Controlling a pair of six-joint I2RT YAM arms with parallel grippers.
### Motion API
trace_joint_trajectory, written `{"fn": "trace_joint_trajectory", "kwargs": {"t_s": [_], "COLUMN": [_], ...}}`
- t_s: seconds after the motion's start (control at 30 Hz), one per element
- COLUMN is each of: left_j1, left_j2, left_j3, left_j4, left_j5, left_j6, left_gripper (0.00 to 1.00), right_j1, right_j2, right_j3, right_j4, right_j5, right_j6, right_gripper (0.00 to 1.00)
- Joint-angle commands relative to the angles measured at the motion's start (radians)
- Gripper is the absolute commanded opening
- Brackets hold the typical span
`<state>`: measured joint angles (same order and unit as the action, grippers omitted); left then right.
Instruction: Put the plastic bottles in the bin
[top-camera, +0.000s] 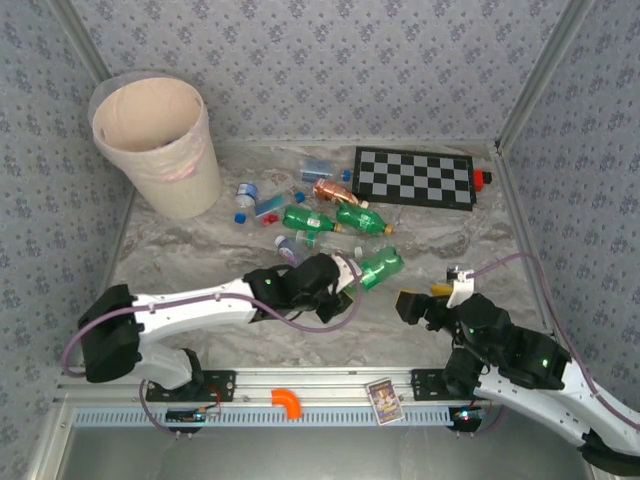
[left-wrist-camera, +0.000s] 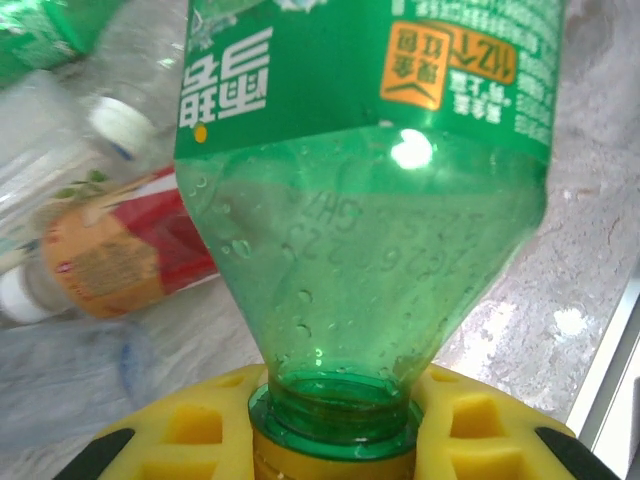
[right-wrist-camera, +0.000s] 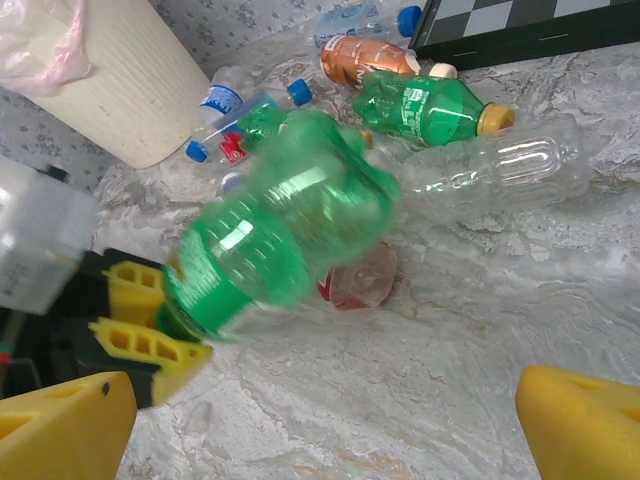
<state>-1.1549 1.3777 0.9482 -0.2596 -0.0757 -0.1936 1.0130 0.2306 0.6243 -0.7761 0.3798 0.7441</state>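
Left gripper (left-wrist-camera: 335, 440), bottom centre of its wrist view, clamps a green bottle (left-wrist-camera: 370, 200) by the neck. Right gripper (right-wrist-camera: 320, 425) hangs wide open, empty. Bin (top-camera: 178, 172), upper left from above, shows no bottle inside; other bottles (top-camera: 360, 218) lie scattered mid-frame, so nearly everything remains

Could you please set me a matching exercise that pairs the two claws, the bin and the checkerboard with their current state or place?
Things:
1. left claw
2. right claw
3. bin
4. checkerboard

States or places:
A. lies flat at the far right of the table
B. shut on the neck of a green bottle
C. stands upright at the far left
D. open, holding nothing

Pairs: 1-B, 2-D, 3-C, 4-A
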Motion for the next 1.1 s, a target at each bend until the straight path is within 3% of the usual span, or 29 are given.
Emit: {"fn": "trace_joint_trajectory", "kwargs": {"t_s": [0.0,0.17,0.47,0.83,1.07], "left_j1": [0.067,0.173,0.415,0.723,0.945], "left_j2": [-0.103,-0.249,-0.376,-0.279,-0.143], "left_j3": [-0.019,-0.025,0.103,0.407,0.616], "left_j4": [0.014,-0.031,-0.216,-0.399,-0.475], "left_j5": [-0.013,-0.028,-0.049,-0.067,-0.012], "left_j6": [-0.055,-0.086,-0.116,-0.131,-0.202], "left_gripper": [0.20,0.21,0.23,0.22,0.22], "right_j1": [0.007,0.008,0.007,-0.002,-0.033], "right_j2": [-0.008,0.000,0.102,0.271,0.340], "right_j3": [-0.012,-0.024,0.008,0.135,0.208], "right_j4": [0.039,0.104,0.241,0.298,0.296], "right_j5": [-0.027,-0.061,-0.079,-0.090,-0.099], "right_j6": [-0.013,-0.045,-0.179,-0.368,-0.446], "right_gripper": [0.99,0.99,1.00,0.99,0.99]}}
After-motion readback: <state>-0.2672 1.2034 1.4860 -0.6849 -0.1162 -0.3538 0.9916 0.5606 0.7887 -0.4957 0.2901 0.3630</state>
